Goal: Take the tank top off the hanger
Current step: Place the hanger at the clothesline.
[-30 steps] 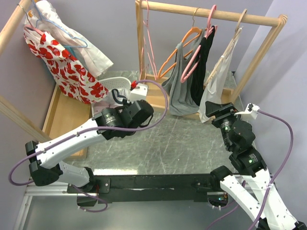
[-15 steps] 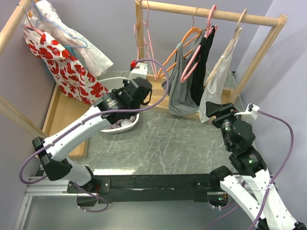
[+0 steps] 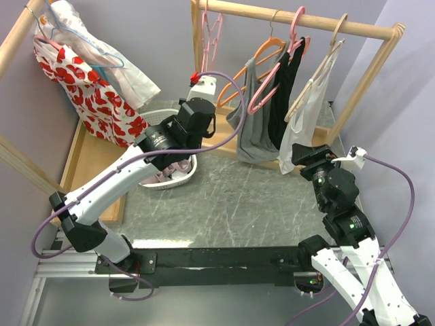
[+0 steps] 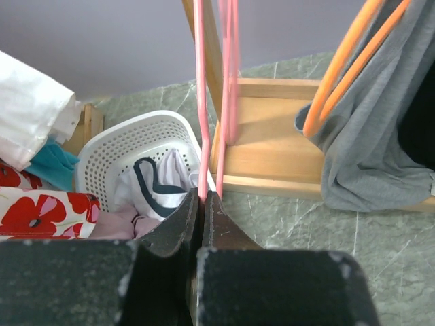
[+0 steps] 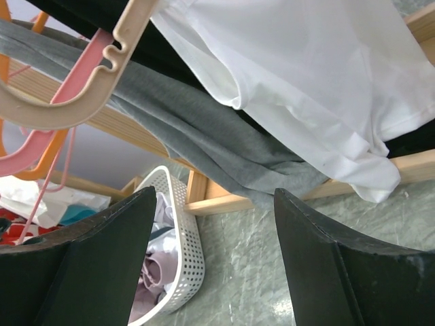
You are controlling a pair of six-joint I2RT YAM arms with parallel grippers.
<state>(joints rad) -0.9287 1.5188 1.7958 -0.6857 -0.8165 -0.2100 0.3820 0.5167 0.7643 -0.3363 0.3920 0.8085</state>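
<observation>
Three tank tops hang on the wooden rack (image 3: 299,20): a grey tank top (image 3: 257,129) on an orange hanger (image 3: 262,51), a black one (image 3: 280,102) on a pink hanger (image 3: 272,88), and a white one (image 3: 302,115) on a beige hanger (image 3: 319,75). My left gripper (image 3: 206,75) is at the rack's left end. It is shut (image 4: 202,197) on the lower wire of a bare thin pink hanger (image 4: 201,102). My right gripper (image 3: 306,153) is open (image 5: 215,192) just below the hems of the white tank top (image 5: 306,75) and the grey one (image 5: 204,129), holding nothing.
A white perforated basket (image 3: 183,173) with crumpled clothes sits on the marble table under my left arm. A second rack on the left carries a red floral garment (image 3: 88,88). The rack's wooden base (image 4: 285,170) lies to the right of the basket.
My left arm has swung from over the basket up to the rack's left end, and the thin pink hanger has risen with it. The hanging tops shifted slightly. The right arm stayed put.
</observation>
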